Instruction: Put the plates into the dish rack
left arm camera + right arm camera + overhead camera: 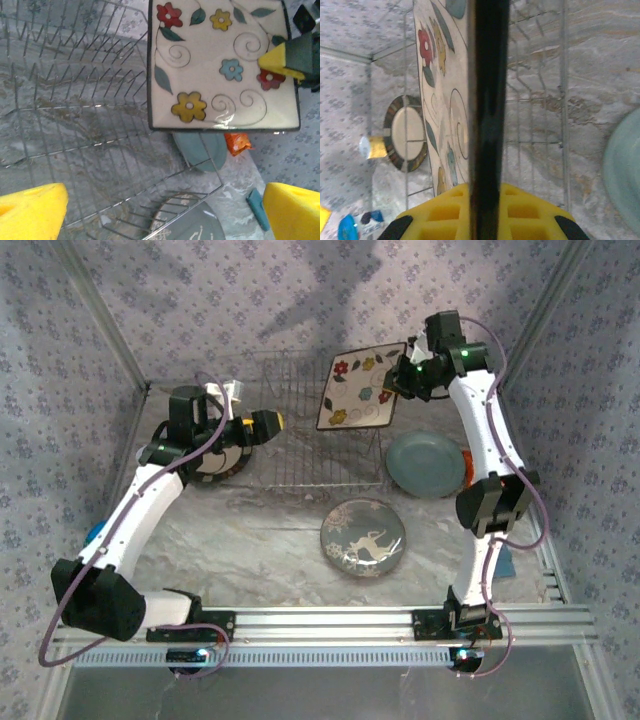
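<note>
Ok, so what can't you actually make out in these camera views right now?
Brown-rimmed plate: top view, mostly under the left arm.
Pale blue plate: left wrist view, mostly behind the square plate.
Deer plate: left wrist view, cut by the bottom edge.
Orange packet: print too blurred to read.

No readable text, labels or nos. anywhere
</note>
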Tool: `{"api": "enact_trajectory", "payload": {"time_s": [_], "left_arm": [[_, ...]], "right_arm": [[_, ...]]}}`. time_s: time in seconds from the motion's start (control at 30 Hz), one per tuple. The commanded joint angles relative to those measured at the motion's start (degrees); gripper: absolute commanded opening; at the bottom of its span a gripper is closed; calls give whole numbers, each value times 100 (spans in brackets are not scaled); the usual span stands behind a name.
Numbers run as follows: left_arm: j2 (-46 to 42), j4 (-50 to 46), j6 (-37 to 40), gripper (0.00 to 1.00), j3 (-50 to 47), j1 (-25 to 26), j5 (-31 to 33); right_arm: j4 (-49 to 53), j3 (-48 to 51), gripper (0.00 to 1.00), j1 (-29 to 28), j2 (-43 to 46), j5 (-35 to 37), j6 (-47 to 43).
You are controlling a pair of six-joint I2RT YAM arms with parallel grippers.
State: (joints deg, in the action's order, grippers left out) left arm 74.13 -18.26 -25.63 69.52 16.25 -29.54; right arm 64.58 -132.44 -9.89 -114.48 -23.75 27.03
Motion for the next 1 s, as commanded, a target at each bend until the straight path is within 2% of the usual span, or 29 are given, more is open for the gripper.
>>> {"api": "enact_trajectory", "payload": {"time_s": [0.0, 0.2, 0.57, 0.97], "left_arm": [[-68, -641, 536, 99, 332, 10, 281], [91, -1230, 1007, 99, 589, 5, 622], [286, -1398, 1305, 99, 568, -32, 678], [370, -1273, 1286, 99, 537, -126, 459]], "right_arm": [[167, -1030, 0, -37, -38, 180, -89], [776, -1916, 0, -224, -581, 984, -73], [795, -1987, 0, -877, -848, 2767, -142], [533, -2488, 0, -784, -1111, 3155, -750]]}}
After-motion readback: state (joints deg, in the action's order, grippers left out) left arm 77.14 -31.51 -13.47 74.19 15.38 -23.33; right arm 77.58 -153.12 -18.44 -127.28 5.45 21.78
